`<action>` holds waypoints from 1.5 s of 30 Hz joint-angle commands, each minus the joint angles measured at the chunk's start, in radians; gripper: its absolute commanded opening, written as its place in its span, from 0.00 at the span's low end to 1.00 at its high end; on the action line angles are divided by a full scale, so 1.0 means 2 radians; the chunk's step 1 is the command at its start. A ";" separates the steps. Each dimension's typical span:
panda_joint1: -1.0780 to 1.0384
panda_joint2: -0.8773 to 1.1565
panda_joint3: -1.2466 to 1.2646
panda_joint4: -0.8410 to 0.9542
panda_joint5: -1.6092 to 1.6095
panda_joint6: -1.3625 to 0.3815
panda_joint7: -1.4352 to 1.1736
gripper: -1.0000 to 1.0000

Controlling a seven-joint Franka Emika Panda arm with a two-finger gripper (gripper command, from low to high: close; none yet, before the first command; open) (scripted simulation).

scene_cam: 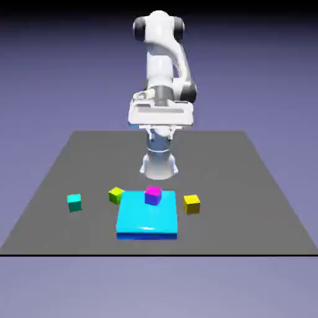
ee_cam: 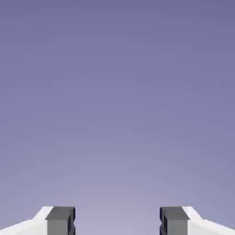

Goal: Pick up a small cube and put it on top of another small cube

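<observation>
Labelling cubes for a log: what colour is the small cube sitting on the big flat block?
Magenta cube, on the cyan flat block; clearest in the exterior view.

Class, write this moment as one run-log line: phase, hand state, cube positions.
phase: pre-grasp | hand: open, empty, raised | magenta cube: on blue slab | teal cube, green cube, yellow cube: on table, unstacked

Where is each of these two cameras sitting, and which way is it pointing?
Exterior view: stands still across the table, above it, facing the white arm; cubes and a blue slab lie in front.
Hand view: rides on the hand, looking along the open pincer at plain backdrop only.
Shared: only the pincer and the backdrop.
</observation>
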 commanded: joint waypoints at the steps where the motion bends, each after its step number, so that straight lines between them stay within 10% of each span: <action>1: -0.006 0.018 -0.012 0.008 0.008 -0.011 0.003 0.50; 22: -0.140 0.399 -0.266 0.167 0.172 -0.233 0.067 0.50; 30: -0.196 0.498 -0.192 0.184 0.275 -0.169 -0.003 0.50; 31: -0.196 0.498 -0.192 0.184 0.275 -0.169 -0.003 0.00; 45: -0.096 0.263 -0.155 0.095 0.105 -0.290 0.104 0.00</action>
